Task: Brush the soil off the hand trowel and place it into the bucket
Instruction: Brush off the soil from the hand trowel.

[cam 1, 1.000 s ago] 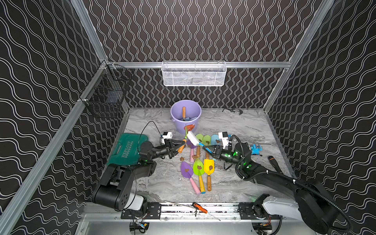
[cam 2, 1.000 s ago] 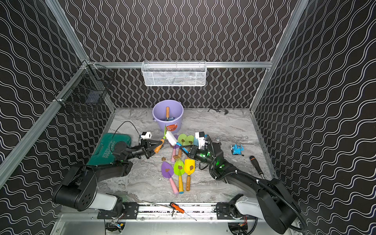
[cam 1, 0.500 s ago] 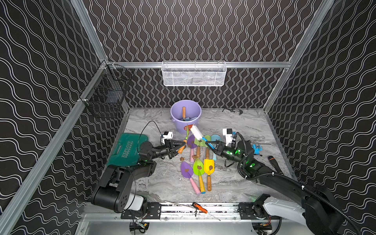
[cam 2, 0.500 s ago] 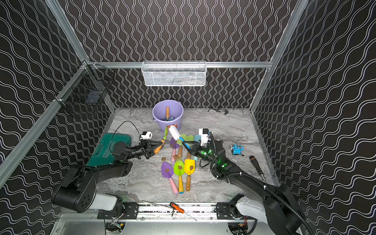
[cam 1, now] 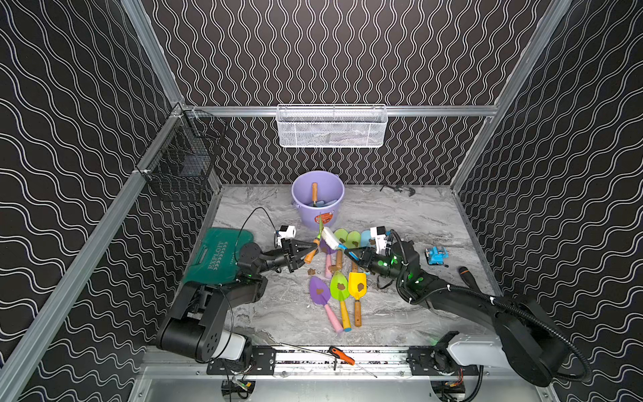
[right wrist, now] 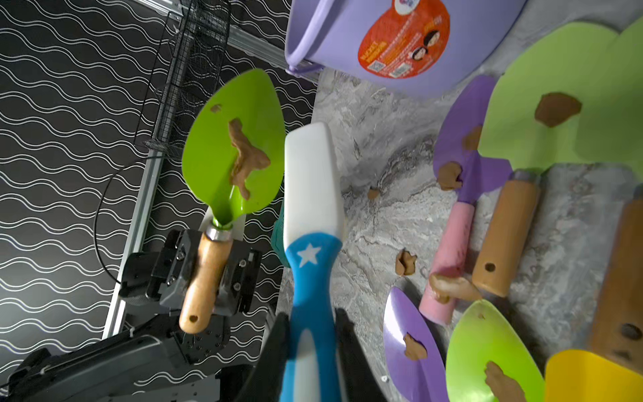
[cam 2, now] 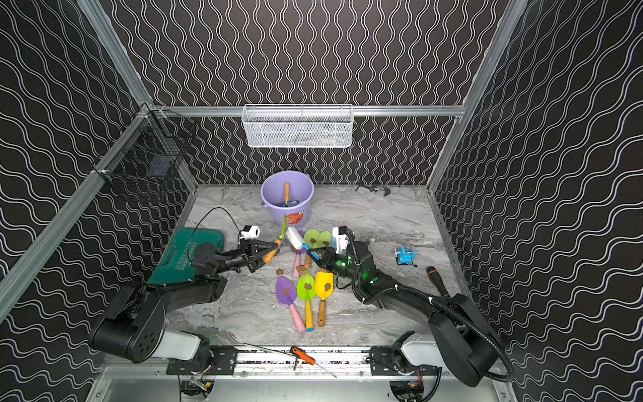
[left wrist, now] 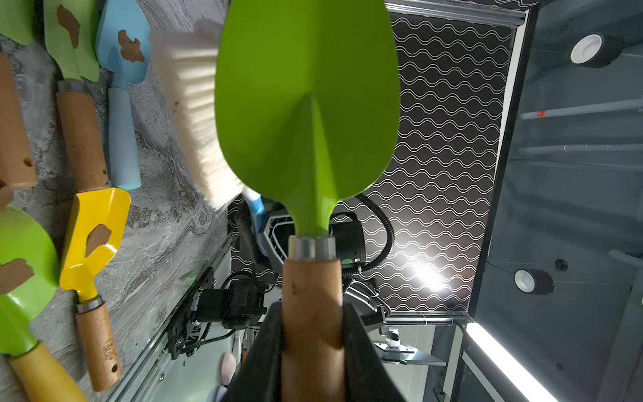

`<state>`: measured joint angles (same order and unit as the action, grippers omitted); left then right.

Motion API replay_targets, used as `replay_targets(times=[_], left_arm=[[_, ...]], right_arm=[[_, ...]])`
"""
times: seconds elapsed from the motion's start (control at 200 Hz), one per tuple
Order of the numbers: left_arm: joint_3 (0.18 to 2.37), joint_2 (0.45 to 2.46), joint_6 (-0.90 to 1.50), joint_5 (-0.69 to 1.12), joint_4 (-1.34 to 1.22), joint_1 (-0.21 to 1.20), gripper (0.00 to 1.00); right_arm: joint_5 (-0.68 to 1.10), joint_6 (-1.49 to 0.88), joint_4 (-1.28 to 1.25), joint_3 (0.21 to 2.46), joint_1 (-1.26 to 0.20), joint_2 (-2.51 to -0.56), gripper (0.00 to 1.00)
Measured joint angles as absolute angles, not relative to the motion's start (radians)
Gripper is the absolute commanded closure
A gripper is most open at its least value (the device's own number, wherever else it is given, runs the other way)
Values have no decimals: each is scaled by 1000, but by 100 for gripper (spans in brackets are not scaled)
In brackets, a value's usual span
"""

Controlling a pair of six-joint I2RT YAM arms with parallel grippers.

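Trowel (cam 1: 310,253) centre-frame, clenched in left gripper (left wrist: 312,334), soil (right wrist: 245,156) uncleared, right gripper (right wrist: 309,348) clasping brush (right wrist: 309,181) beside it, bucket (right wrist: 330,38) waiting!

In the left wrist view the green trowel (left wrist: 306,104) loses its blade tip past the edge and hides part of the blurred brush (left wrist: 195,115). The bucket (cam 1: 304,209) at the tabletop's far edge hides the blade of another trowel (cam 1: 314,192); the wire basket (cam 1: 332,127) perhaps holds something faint.
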<state>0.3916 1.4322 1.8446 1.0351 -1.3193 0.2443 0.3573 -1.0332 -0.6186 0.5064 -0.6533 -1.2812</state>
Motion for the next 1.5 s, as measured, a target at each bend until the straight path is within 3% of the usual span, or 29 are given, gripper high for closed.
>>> replay_targets(times=[0.195, 0.37, 0.59, 0.756, 0.936, 1.186, 1.496], left_arm=[[392, 1413, 1831, 1036, -1301, 244, 100], [406, 1363, 1780, 1040, -1209, 244, 100], [427, 1324, 1725, 1050, -1110, 244, 100], [435, 1286, 1672, 1055, -1020, 244, 100], [452, 1269, 1619, 1058, -932, 244, 100], [458, 1293, 1598, 1048, -916, 244, 100], [458, 1320, 1621, 1058, -970, 244, 100]], right_arm=[[292, -1018, -568, 524, -622, -1153, 100], [320, -987, -574, 597, -645, -1192, 100], [339, -1005, -577, 525, -691, -1258, 100], [338, -1014, -546, 469, -684, -1221, 100], [323, -996, -528, 553, -677, -1167, 100], [311, -984, -560, 616, -690, -1232, 100], [318, -1017, -588, 495, -700, -1251, 100]])
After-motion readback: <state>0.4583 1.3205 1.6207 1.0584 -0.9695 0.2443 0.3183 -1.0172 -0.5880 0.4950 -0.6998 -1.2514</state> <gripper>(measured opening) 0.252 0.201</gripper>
